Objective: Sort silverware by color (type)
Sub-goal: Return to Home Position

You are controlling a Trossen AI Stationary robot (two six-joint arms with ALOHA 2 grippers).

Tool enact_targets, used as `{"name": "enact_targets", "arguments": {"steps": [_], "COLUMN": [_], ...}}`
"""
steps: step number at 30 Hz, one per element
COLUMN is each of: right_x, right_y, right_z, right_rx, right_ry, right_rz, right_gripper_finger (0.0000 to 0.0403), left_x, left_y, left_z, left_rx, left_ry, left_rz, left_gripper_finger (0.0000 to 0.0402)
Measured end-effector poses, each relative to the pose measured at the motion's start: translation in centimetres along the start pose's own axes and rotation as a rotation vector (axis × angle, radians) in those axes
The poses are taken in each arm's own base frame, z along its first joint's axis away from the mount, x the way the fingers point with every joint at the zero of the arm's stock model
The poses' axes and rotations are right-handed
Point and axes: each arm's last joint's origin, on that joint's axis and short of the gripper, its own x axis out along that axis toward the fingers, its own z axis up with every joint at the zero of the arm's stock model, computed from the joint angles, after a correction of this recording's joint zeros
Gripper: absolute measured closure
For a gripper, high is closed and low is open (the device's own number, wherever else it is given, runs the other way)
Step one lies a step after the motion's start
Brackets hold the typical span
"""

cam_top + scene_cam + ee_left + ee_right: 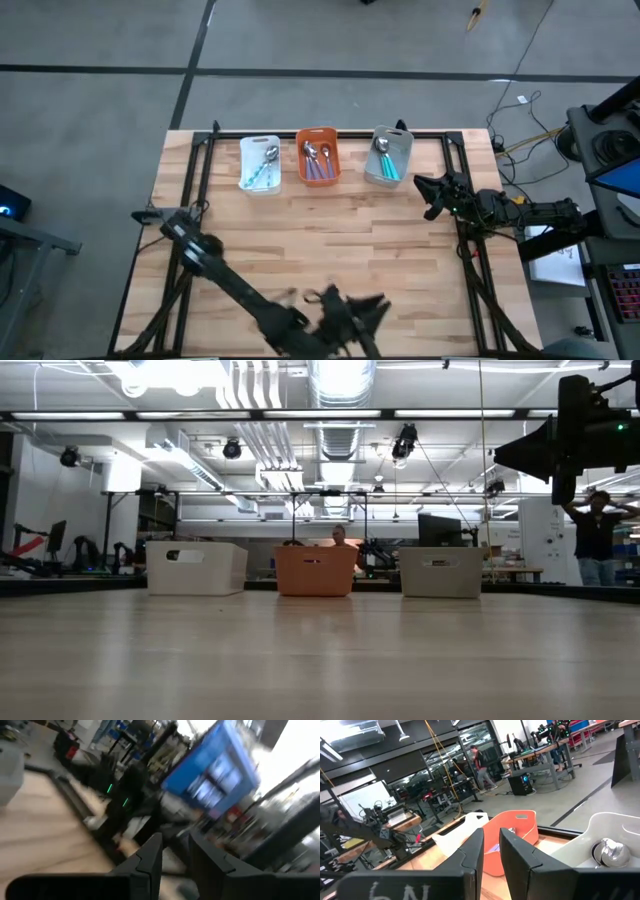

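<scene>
All the spoons I can see lie inside three bins along the table's far edge. Pale-blue-handled ones [262, 170] are in the white bin [243, 160], purple ones [318, 163] in the orange bin [300, 158], and teal ones [386, 162] in the grey bin [405, 150]. My right gripper [425, 192] hovers in the air just right of and nearer than the grey bin, fingers nearly together and empty [491, 845]. A shiny spoon bowl [610, 852] shows in that bin. My left gripper [375, 308] is at the near edge, empty, its fingers close together [175, 852].
The bins stand side by side at the far edge [197, 567], [315, 570], [440, 571]. A dark frame rail [200, 170] runs along the table's sides. Bare wood [320, 240] lies between the bins and my left arm. A person [598, 535] stands in the room beyond.
</scene>
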Motion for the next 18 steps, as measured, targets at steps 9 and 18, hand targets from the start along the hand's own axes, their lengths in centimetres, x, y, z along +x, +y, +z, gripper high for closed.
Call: {"name": "enact_targets", "arguments": {"steps": [9, 18], "right_x": [0.0, 0.1], "right_y": [0.0, 0.0], "right_z": [0.0, -0.1], "right_rx": [0.0, -0.009], "right_ry": [0.0, 0.011], "right_rz": [0.0, 0.0], "right_gripper_finger": [0.0351, 0.0351], "left_x": [1.1, 1.0], "left_y": [12.3, 17.3], "left_z": [-20.0, -26.7], "left_rx": [0.375, 0.385], "left_ry": [0.11, 0.403], "left_rz": [0.089, -0.128], "left_gripper_finger": [0.0324, 0.0324]}}
